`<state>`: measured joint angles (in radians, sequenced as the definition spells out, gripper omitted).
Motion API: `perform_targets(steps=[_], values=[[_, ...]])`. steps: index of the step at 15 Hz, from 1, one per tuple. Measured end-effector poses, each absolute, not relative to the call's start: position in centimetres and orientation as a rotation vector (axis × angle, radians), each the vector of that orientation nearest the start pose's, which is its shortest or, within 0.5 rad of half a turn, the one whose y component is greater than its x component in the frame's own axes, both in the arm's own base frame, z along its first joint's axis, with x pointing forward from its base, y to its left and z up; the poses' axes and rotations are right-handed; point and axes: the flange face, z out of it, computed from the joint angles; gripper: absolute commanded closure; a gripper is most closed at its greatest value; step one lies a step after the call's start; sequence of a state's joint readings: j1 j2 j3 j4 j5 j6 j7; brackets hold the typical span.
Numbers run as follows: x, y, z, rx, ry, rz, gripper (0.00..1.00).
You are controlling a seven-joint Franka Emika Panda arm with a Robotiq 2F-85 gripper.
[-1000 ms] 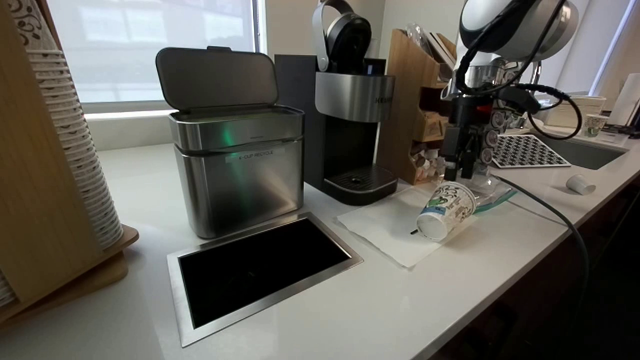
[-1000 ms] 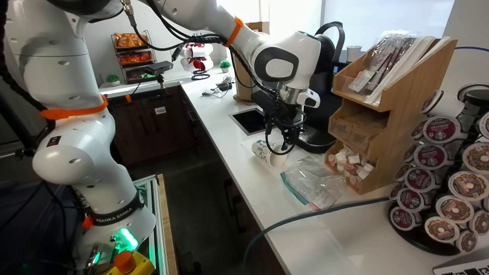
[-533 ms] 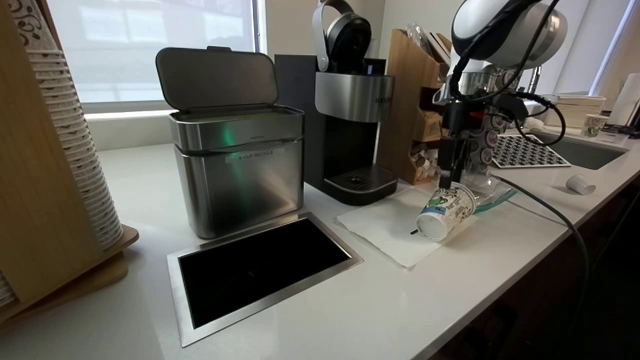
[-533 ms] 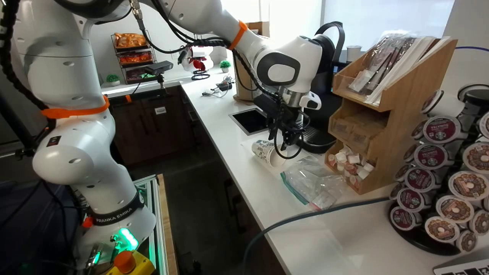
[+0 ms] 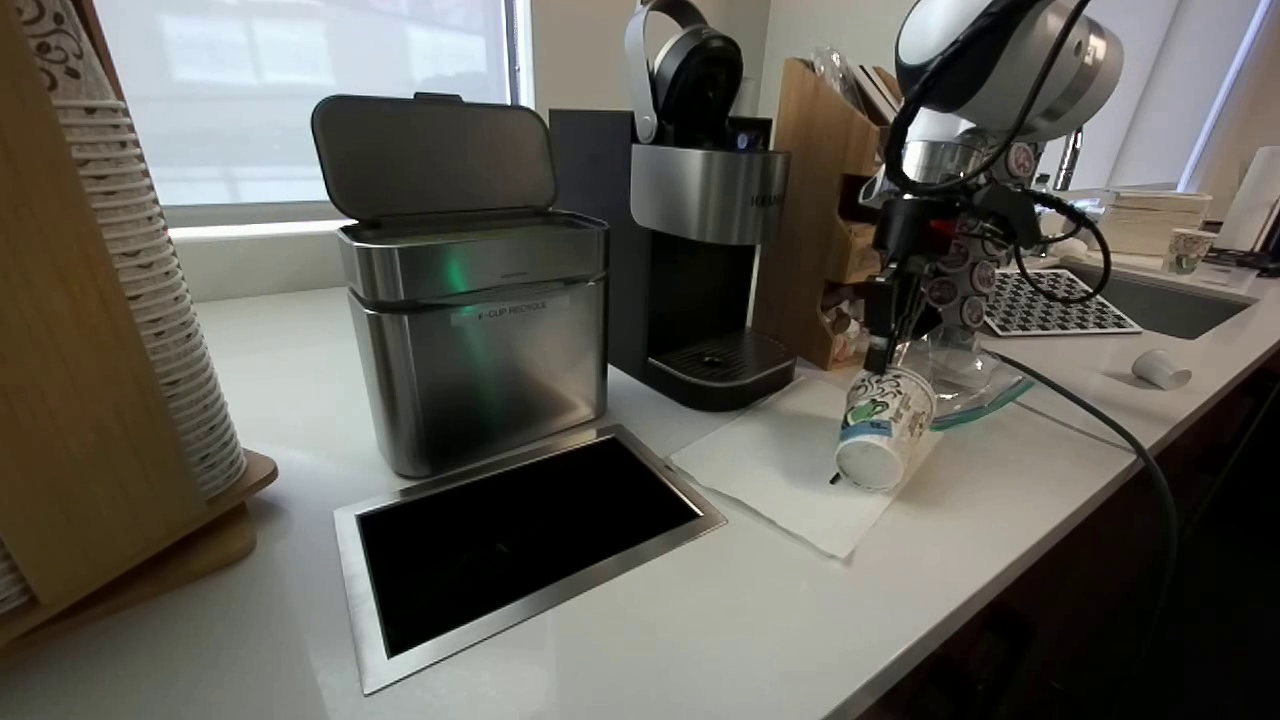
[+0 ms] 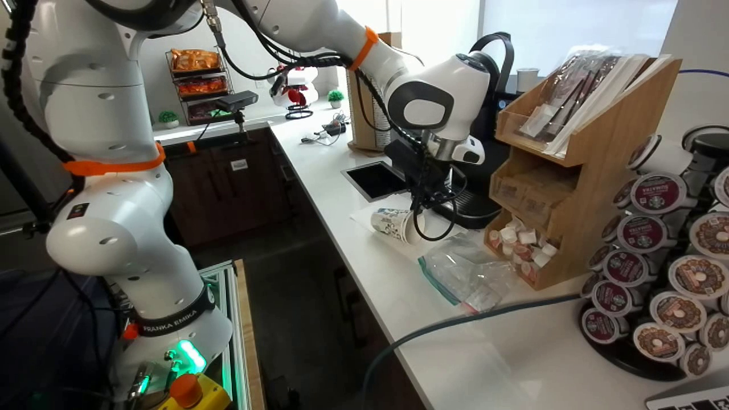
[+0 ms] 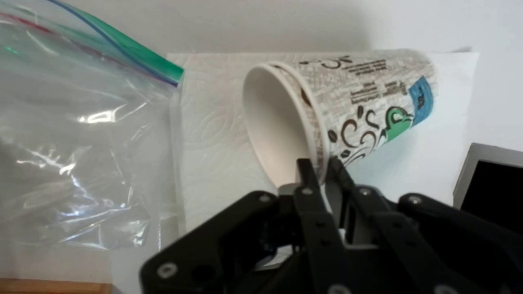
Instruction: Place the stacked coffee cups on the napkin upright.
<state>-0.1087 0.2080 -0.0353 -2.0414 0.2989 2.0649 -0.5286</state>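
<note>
In both exterior views the stacked coffee cups [image 5: 885,428] now lie slightly further left than before. In an exterior view, right of centre, they slant more steeply down the frame, the napkin [image 5: 770,450] has its front corner lower and further right, and the gripper [image 5: 881,364] sits further left. In an exterior view the robot arm [image 6: 424,111] reaches further right.

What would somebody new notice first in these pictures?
Probably the white robot arm, stretched over the counter in an exterior view. Next, in the wrist view, the stacked coffee cups, tipped sideways over the napkin with their rims between the jaws. Then the pod carousel, at the right of an exterior view.
</note>
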Motion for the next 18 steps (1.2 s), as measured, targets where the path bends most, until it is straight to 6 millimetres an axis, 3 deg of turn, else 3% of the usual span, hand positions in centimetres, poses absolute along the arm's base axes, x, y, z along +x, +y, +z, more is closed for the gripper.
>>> perform_targets(steps=[9, 18], values=[[56.0, -7.4, 34.3, -2.839, -0.271, 0.094, 0.97], [54.5, -5.1, 39.6, -2.986, -0.211, 0.060, 0.97]])
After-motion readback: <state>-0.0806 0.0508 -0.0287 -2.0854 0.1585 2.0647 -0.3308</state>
